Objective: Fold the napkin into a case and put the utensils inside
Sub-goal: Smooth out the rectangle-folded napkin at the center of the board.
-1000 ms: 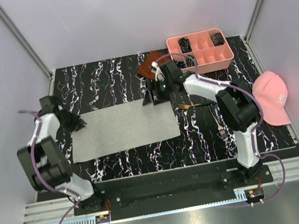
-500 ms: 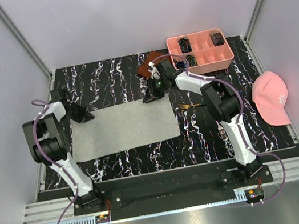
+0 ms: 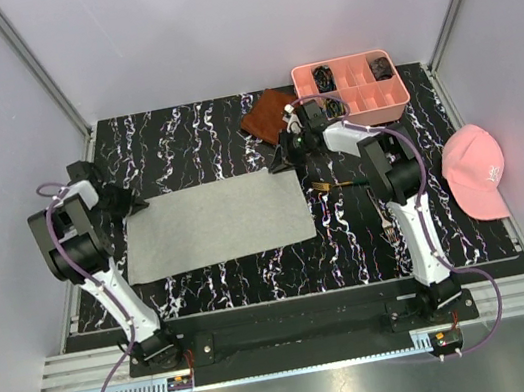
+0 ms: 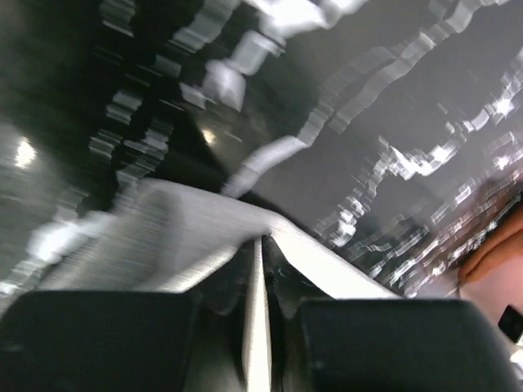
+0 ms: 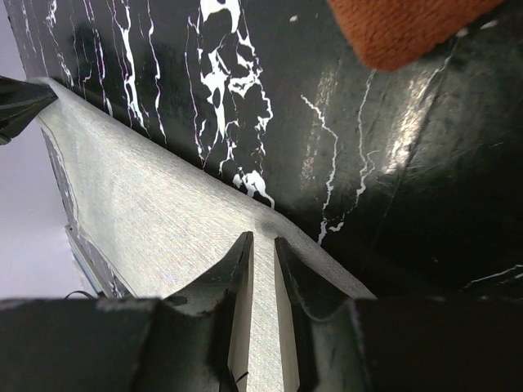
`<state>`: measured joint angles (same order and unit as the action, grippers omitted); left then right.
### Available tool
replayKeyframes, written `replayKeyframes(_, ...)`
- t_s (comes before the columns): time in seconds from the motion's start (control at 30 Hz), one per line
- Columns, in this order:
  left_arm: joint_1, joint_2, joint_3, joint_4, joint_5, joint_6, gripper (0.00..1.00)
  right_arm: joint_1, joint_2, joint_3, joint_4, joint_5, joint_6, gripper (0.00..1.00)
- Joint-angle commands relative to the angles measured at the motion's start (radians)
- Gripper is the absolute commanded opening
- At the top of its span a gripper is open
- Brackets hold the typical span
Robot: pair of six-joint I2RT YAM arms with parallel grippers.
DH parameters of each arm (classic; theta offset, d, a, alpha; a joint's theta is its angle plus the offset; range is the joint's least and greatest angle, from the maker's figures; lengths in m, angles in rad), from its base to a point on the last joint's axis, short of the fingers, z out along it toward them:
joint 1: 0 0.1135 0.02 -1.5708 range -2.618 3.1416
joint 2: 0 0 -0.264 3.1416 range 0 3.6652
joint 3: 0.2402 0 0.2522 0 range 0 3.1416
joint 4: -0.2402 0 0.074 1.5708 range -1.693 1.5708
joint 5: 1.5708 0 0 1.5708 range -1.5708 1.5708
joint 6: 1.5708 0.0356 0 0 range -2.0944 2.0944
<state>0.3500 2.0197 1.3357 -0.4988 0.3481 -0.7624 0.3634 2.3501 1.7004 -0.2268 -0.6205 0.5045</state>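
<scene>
Since the earlier frame both arms are lowered and the jaws closed. The napkin [image 3: 216, 222], flat on the counter [image 3: 181, 139], is clamped at its far corners by the left gripper [image 3: 136, 205] and right gripper [image 3: 283, 164], probably for folding. The utensils [image 3: 384, 215] lie to its right.

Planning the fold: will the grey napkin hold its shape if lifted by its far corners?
Probably not: the napkin puckers into a soft ridge where the left hand pinches it, so it likely sags between grips. It looks thin, probably light, and may slide on the glossy table.
</scene>
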Motion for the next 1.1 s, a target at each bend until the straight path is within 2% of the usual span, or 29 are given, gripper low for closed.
replayKeyframes(0.0, 0.072, 0.033, 0.031, 0.008, -0.018, -0.002, 0.10, -0.003, 0.003, -0.010, 0.037, -0.016, -0.011, 0.25)
replayKeyframes(0.2, 0.136, 0.034, 0.107, -0.066, -0.067, 0.047, 0.12, -0.007, -0.008, -0.016, 0.035, -0.004, -0.015, 0.25)
replayKeyframes(0.37, 0.104, -0.009, 0.152, -0.104, -0.038, 0.060, 0.17, -0.007, -0.012, 0.002, 0.021, -0.013, -0.012, 0.25)
replayKeyframes(0.53, -0.025, -0.130, 0.090, -0.070, -0.070, 0.061, 0.19, -0.001, -0.066, 0.010, -0.005, 0.014, -0.024, 0.27)
replayKeyframes(0.63, -0.124, -0.159, 0.059, -0.028, -0.040, 0.035, 0.18, 0.015, -0.100, 0.027, -0.013, 0.025, -0.015, 0.33)
replayKeyframes(0.67, -0.181, -0.159, 0.053, -0.014, -0.020, 0.017, 0.18, 0.029, -0.106, 0.039, -0.009, 0.019, -0.006, 0.38)
replayKeyframes(0.8, -0.288, -0.101, 0.048, 0.078, 0.037, -0.040, 0.15, 0.091, -0.081, 0.091, -0.009, 0.004, 0.014, 0.47)
replayKeyframes(0.9, -0.345, -0.036, 0.052, 0.133, 0.092, -0.087, 0.12, 0.140, -0.040, 0.136, -0.006, -0.011, 0.035, 0.49)
replayKeyframes(1.07, -0.393, 0.025, 0.062, 0.174, 0.089, -0.123, 0.11, 0.172, 0.035, 0.189, 0.017, -0.028, 0.074, 0.49)
